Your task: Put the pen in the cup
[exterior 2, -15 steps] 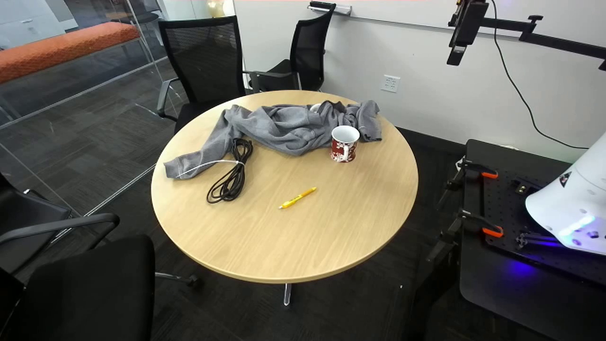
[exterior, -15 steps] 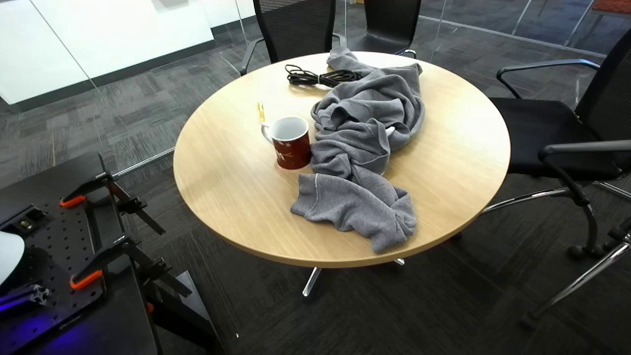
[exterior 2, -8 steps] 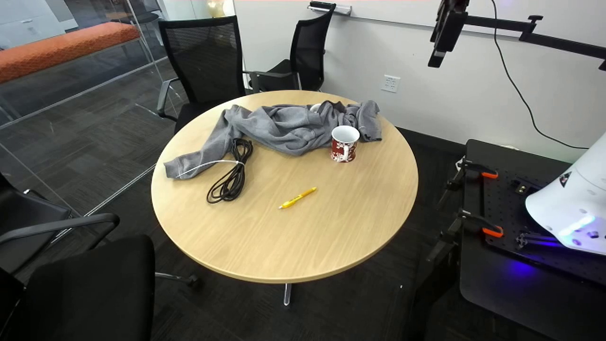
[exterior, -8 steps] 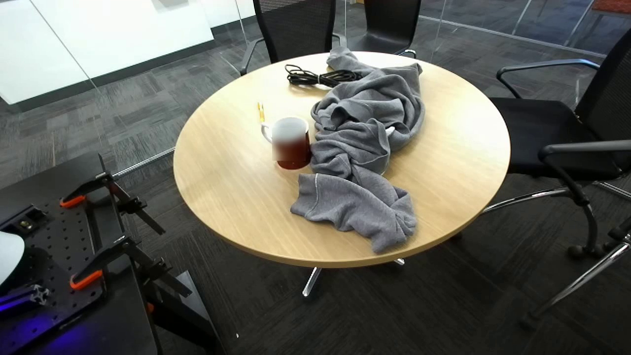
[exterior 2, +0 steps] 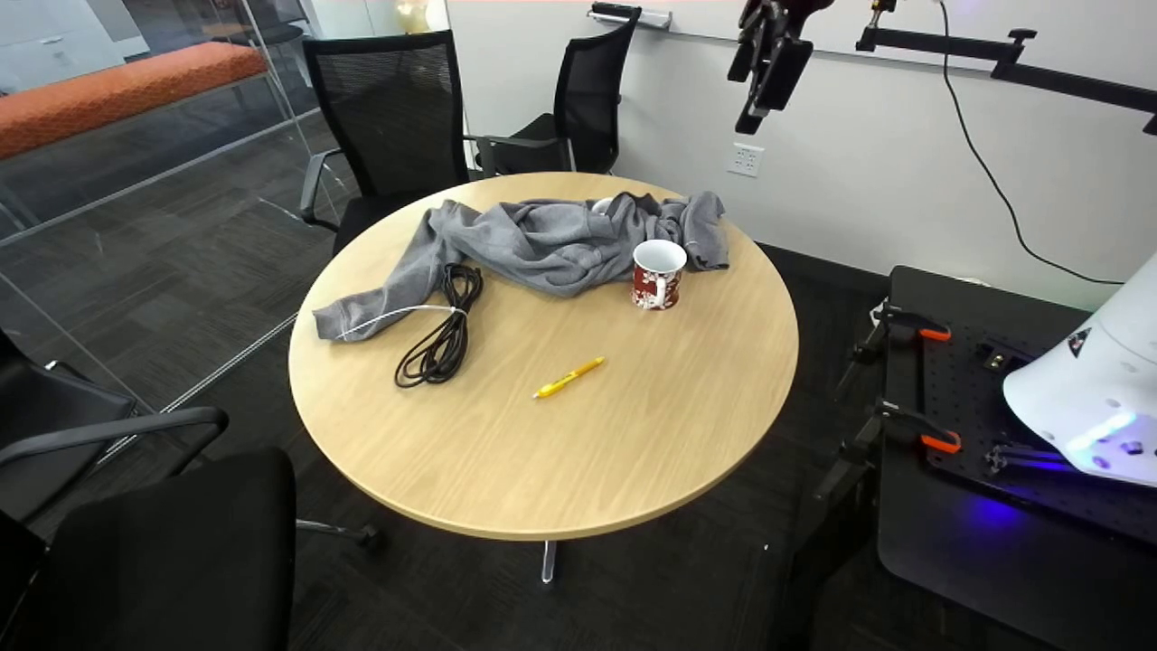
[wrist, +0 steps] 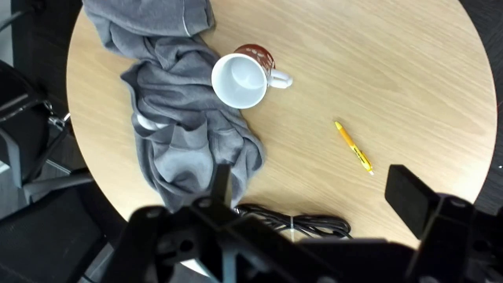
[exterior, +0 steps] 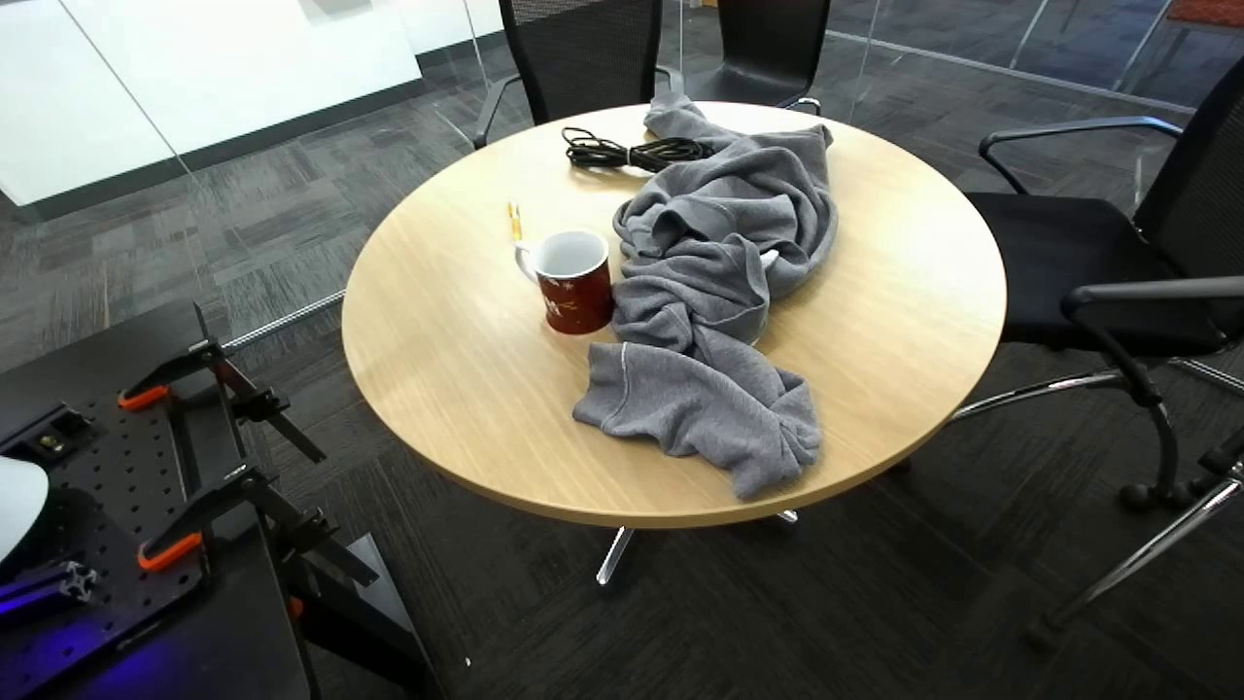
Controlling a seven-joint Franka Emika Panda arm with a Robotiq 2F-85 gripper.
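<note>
In the wrist view, the pen [wrist: 353, 147] is seen on the table [wrist: 393, 78], at four o'clock from the cup [wrist: 243, 78]. The tool [wrist: 309, 181] is spread wide, nothing held. The slim pen could be rolled by an off-centre descent. The cup is crowded by grey cloth [wrist: 177, 98] at eight o'clock; black cable [wrist: 314, 218] is coiled at the pen's seven o'clock.

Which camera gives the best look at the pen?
The wrist view: there the pen lies unobstructed, large enough to show dark markings. In an exterior view the pen is whole but smaller; in an exterior view the mug seems to hide one end.
</note>
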